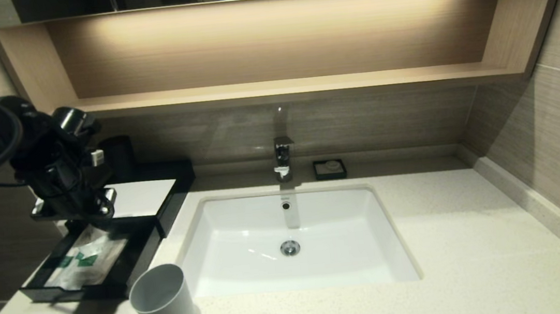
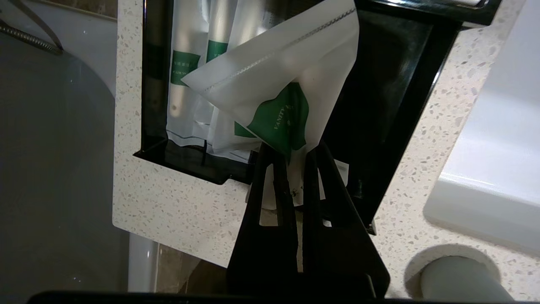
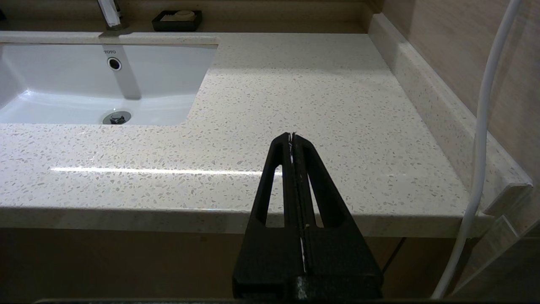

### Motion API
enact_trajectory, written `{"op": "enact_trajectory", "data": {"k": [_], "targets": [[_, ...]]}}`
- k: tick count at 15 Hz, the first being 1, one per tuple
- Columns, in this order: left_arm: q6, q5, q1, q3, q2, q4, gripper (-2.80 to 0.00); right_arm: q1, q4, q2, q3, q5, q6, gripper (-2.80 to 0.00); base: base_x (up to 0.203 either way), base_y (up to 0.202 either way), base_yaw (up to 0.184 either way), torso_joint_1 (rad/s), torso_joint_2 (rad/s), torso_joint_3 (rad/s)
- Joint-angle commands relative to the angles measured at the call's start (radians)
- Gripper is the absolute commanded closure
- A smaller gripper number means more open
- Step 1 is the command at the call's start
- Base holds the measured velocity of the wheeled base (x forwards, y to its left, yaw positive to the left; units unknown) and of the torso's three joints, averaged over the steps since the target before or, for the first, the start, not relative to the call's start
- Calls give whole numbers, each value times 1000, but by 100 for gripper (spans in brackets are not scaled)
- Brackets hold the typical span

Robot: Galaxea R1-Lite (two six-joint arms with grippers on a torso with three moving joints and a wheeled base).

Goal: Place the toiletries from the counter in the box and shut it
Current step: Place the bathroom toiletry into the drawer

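Note:
The black box stands open on the counter, left of the sink; its white-topped lid sits behind the open tray. Whitish sachets with green labels lie inside the box against one wall. My left gripper hangs over the box, shut on another sachet, which dangles above the tray's dark floor. In the head view the left wrist hides those fingers. My right gripper is shut and holds nothing, at the counter's front edge on the right.
A grey plastic cup stands just in front of the box's near right corner. The white sink basin with its tap lies to the right. A small black soap dish sits by the back wall.

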Motion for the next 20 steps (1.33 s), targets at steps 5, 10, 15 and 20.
{"op": "enact_trajectory", "data": {"k": [5, 10, 15, 20], "targets": [[58, 0, 9, 38, 46, 4, 0, 0, 0, 0, 0, 0, 0, 0, 0, 0, 0, 0, 0, 0], [86, -2, 9, 54, 93, 2, 0, 0, 0, -1, 0, 0, 0, 0, 0, 0, 0, 0, 0, 0], [94, -2, 6, 48, 142, -17, 0, 0, 0, -1, 1, 0, 0, 0, 0, 0, 0, 0, 0, 0], [94, -2, 6, 48, 166, -30, 0, 0, 0, 0, 1, 0, 0, 0, 0, 0, 0, 0, 0, 0]]}}
